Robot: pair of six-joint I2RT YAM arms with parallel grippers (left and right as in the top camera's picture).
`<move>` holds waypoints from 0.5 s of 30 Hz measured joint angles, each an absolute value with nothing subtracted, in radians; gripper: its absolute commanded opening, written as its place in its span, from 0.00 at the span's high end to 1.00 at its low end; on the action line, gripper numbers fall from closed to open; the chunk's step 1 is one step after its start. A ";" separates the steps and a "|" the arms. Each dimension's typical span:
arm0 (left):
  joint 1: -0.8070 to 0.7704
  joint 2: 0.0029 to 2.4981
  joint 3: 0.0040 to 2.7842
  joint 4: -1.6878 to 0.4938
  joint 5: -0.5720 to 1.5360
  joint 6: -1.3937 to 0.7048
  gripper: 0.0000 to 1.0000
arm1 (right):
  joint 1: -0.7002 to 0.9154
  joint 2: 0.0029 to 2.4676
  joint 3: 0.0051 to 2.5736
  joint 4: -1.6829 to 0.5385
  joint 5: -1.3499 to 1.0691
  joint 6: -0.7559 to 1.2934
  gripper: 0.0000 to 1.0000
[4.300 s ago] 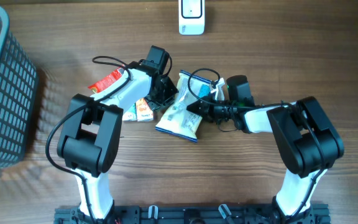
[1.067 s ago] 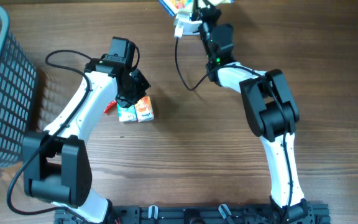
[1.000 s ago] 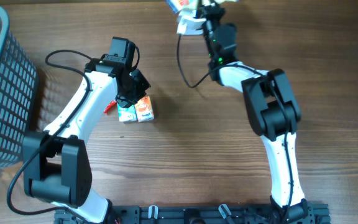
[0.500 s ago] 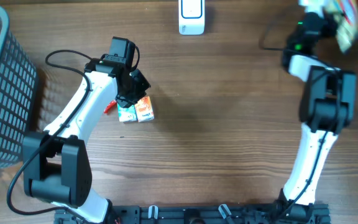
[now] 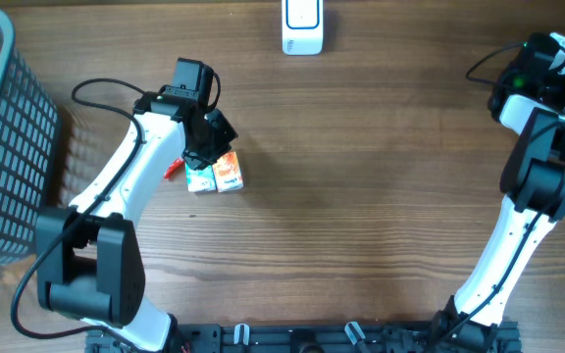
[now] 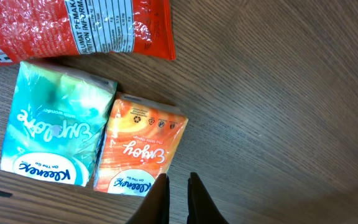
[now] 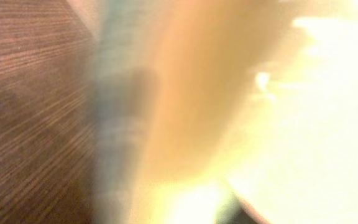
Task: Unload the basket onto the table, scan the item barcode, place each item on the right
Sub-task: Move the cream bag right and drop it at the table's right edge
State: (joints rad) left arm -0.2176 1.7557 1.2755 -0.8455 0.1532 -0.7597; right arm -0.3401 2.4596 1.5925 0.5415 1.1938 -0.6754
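wooden tabletop (image 5: pixel 361 196), grey basket (image 5: pixel 8 147) at the left edge, its inside out of sight.
white scanner (image 5: pixel 302 25) top centre; left fingers (image 6: pixel 160 199) pinched narrow, empty, by the orange tissue pack (image 6: pixel 140 152) beside a teal one (image 6: pixel 55 127); right fingers (image 5: pixel 563 47) upper right, opening impossible to tell.

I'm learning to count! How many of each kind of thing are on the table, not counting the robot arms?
Tissue packs, teal plastic tissue pack and orange plastic tissue pack: 2
Shiny red snack packet: 1
White rectangular scanner: 1
Grey plastic mesh basket: 1
Total: 5
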 measured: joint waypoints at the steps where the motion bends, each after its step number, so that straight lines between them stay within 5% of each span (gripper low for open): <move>1: -0.218 1.756 1.275 -0.846 0.154 -0.760 0.91 | -0.338 2.460 1.592 0.534 1.194 -0.675 0.03; 15: -0.218 1.756 1.275 -0.846 0.154 -0.760 0.88 | -0.244 2.455 1.598 0.292 1.065 -0.549 0.01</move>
